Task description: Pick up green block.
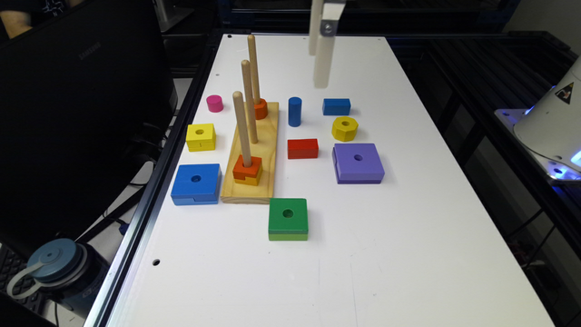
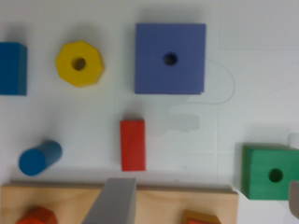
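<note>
The green block (image 1: pixel 288 217), a flat square with a round centre hole, lies on the white table (image 1: pixel 408 254) just in front of the wooden peg board's near end. In the wrist view the green block (image 2: pixel 270 171) sits beside the board's edge. My gripper (image 1: pixel 318 68) hangs high over the middle of the table, near the red block, well away from the green block. Its fingers (image 2: pixel 112 203) stand apart with nothing between them.
The wooden board (image 1: pixel 254 154) carries three tall pegs and orange pieces. Around it lie a purple square (image 1: pixel 358 162), blue square (image 1: pixel 196 182), red block (image 1: pixel 302 148), yellow octagon (image 1: pixel 345 128), yellow cube (image 1: pixel 200 137), blue cylinder (image 1: pixel 294 111), blue block (image 1: pixel 336 106) and pink cylinder (image 1: pixel 214 103).
</note>
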